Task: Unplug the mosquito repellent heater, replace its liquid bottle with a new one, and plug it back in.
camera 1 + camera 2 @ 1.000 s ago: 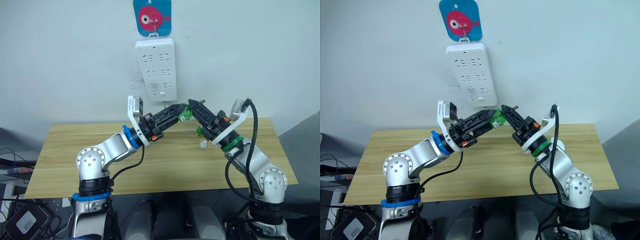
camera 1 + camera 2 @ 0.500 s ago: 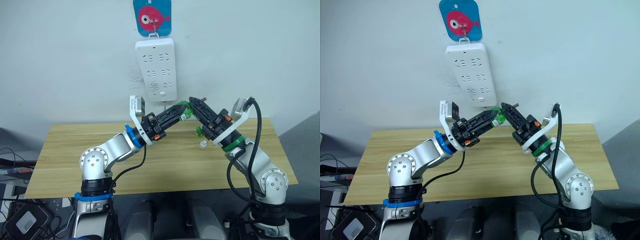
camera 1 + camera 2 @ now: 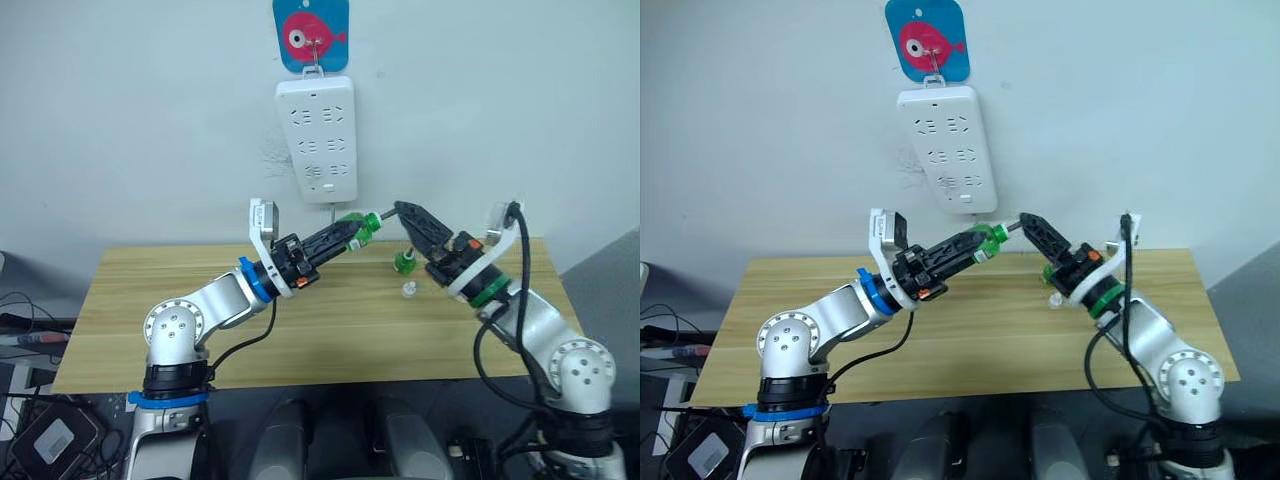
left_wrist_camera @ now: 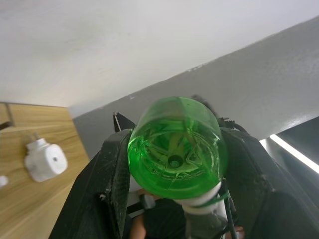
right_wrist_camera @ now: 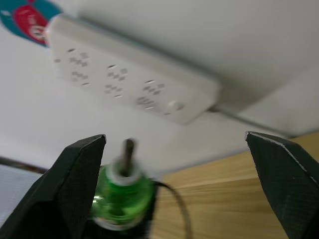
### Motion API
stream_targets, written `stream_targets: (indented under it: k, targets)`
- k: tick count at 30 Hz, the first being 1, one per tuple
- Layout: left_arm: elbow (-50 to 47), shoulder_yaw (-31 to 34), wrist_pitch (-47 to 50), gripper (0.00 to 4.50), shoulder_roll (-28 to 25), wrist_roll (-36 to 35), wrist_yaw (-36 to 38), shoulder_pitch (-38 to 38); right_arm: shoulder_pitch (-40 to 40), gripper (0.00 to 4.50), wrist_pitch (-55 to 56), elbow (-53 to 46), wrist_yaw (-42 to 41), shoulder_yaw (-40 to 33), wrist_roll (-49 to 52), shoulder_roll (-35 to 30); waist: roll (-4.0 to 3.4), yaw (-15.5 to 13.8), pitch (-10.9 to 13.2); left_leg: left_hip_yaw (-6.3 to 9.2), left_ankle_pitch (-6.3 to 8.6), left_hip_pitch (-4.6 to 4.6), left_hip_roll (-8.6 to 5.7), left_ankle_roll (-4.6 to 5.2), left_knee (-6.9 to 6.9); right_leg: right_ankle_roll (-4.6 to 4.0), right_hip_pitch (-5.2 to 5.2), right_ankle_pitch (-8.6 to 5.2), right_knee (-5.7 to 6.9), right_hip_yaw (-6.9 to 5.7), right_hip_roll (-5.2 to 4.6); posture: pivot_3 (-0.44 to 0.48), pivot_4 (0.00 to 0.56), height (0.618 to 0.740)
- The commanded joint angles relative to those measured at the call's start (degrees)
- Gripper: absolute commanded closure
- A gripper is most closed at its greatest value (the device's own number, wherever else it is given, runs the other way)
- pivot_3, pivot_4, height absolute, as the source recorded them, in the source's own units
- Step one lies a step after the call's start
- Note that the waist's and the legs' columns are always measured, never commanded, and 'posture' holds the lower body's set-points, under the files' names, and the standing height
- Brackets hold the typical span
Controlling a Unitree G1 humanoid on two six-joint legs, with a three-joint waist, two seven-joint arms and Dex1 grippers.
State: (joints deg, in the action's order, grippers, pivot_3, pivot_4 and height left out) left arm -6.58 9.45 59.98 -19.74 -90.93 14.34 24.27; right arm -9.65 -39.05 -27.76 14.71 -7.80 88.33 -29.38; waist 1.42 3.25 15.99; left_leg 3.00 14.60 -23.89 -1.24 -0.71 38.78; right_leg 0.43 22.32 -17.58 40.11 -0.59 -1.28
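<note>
The left gripper (image 3: 352,232) clamps a green liquid bottle (image 3: 360,228) between its fingers. The right gripper (image 3: 408,214) is spread wide, just beside the bottle's wick. The mosquito repellent heater (image 4: 45,160) lies on the table (image 3: 320,330), well apart from the fingers.

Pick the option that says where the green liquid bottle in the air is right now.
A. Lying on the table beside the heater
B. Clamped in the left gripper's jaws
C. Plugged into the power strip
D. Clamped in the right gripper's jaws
B: the green bottle sits between the closed jaws of the left gripper, lifted above the table, while the right gripper is open beside its wick.
</note>
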Motion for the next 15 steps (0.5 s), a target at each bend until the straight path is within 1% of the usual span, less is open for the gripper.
stream_targets:
  k: [1,3,5,7,8,11,13,15]
  targets:
    - [-1.6,0.1,0.7,2.16,-3.9,4.1,6.3,-0.1,2.6,0.0,-3.3,-1.5,-6.9,-1.5,-13.7,-11.1,-0.03,0.0,0.0,-0.01,0.0,-0.01,0.0,0.0,0.0,0.0,0.0,0.0,-0.02,0.01,0.0,-0.13,0.236,0.74]
    - [-2.2,-1.3,0.7,2.16,-6.3,7.8,10.5,-0.1,2.0,0.0,-4.6,-0.8,-9.0,-0.6,-19.5,-16.0,-0.02,0.2,0.0,-0.06,0.0,0.01,-0.03,0.0,-0.01,0.01,0.0,0.0,-0.03,0.06,0.0,-0.137,0.244,0.74]
    - [-3.2,-2.8,0.4,2.16,-8.2,11.6,15.1,-0.1,-0.4,0.0,-7.7,1.1,-10.2,0.6,-22.4,-19.3,-0.02,0.5,0.0,-0.1,-0.01,0.05,-0.02,0.02,-0.02,0.01,0.0,0.0,-0.02,0.09,0.01,-0.143,0.252,0.74]
    - [-4.7,-5.5,-1.3,2.16,-11.0,17.1,21.3,0.1,-4.3,0.0,-11.5,3.4,-12.2,2.9,-26.4,-22.9,-0.04,0.6,0.0,-0.08,-0.02,0.07,0.03,0.03,-0.03,0.01,0.0,0.0,0.0,0.08,0.04,-0.144,0.263,0.74]
    - [-4.9,-6.1,-1.9,2.16,-11.5,18.7,23.1,0.3,-7.3,0.0,-15.3,5.9,-13.3,4.2,-26.6,-24.1,-0.06,0.7,0.1,-0.08,-0.02,0.06,0.04,0.04,-0.03,0.01,0.01,0.0,0.0,0.07,0.07,-0.143,0.268,0.74]
    - [-5.6,-7.9,-4.1,2.16,-12.6,23.5,28.2,0.7,-15.0,0.0,-22.7,12.1,-14.9,7.4,-29.2,-24.4,-0.06,0.8,0.1,-0.09,-0.03,0.05,0.04,0.05,-0.02,0.0,0.0,0.0,-0.03,0.1,0.07,-0.139,0.276,0.74]
    - [-5.9,-8.5,-5.1,2.16,-12.5,25.7,30.0,0.4,-20.5,0.0,-25.9,17.3,-15.6,11.8,-35.4,-24.0,-0.06,0.7,0.1,-0.06,-0.02,0.02,0.04,0.06,-0.04,-0.01,0.0,0.0,-0.09,0.09,0.06,-0.137,0.282,0.74]
    - [-6.3,-9.1,-6.0,2.16,-12.3,27.7,31.5,0.0,-24.7,0.0,-27.7,23.2,-16.5,14.6,-40.0,-22.1,-0.05,0.6,0.1,-0.07,-0.02,-0.01,0.04,0.08,-0.05,-0.01,0.01,0.01,-0.13,0.09,0.03,-0.135,0.286,0.74]
